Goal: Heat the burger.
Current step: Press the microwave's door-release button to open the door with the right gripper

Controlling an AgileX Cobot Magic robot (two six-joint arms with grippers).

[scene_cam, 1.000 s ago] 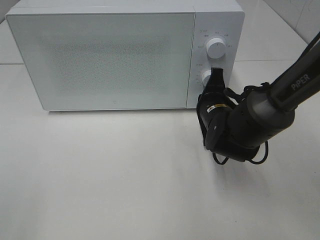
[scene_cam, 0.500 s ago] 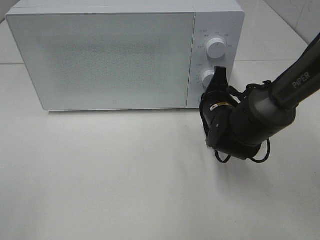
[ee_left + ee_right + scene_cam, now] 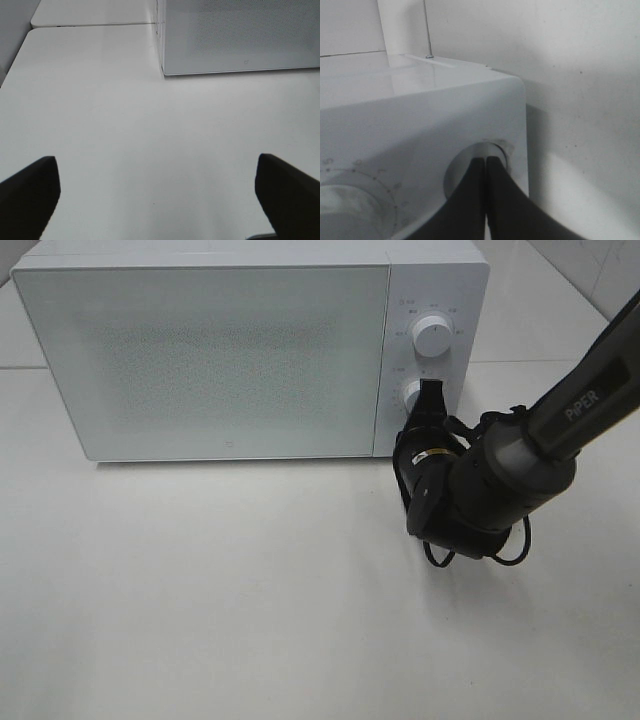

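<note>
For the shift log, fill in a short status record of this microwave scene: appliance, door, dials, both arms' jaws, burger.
Appliance: white boxy microwave oven on white tabletop
Door: closed
Dials: upper round white knob; lower round white knob
Right jaws: shut, tips at the lower knob
Left jaws: open, empty, over the tabletop
Burger: not in view

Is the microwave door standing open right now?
No, the microwave has its door closed flush with the front, while the right gripper sits at the lower knob.
</note>
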